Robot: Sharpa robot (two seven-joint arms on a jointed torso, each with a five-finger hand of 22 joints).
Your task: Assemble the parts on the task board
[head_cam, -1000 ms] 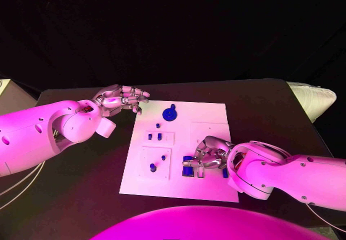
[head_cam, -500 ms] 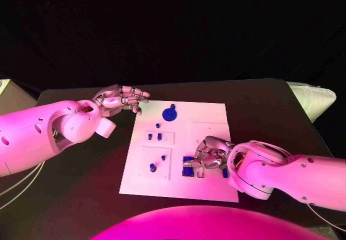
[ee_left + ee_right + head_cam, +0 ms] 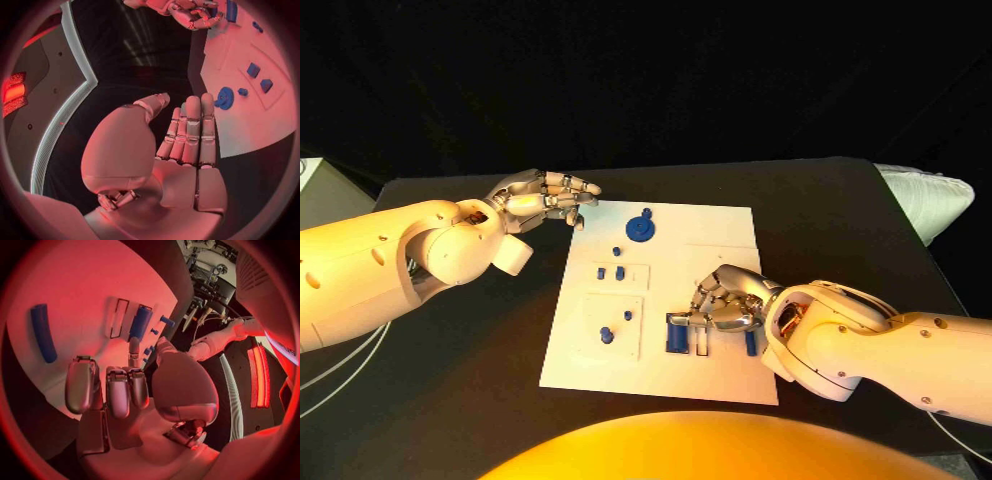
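Silver right hand (image 3: 727,305), fingers curled, over blue parts (image 3: 676,334).

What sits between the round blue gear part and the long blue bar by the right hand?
In the head view, only the white board and the right hand are between the gear and the bar.

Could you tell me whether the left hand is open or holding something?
Open: the left hand holds nothing, its fingers straight over the table beside the board.
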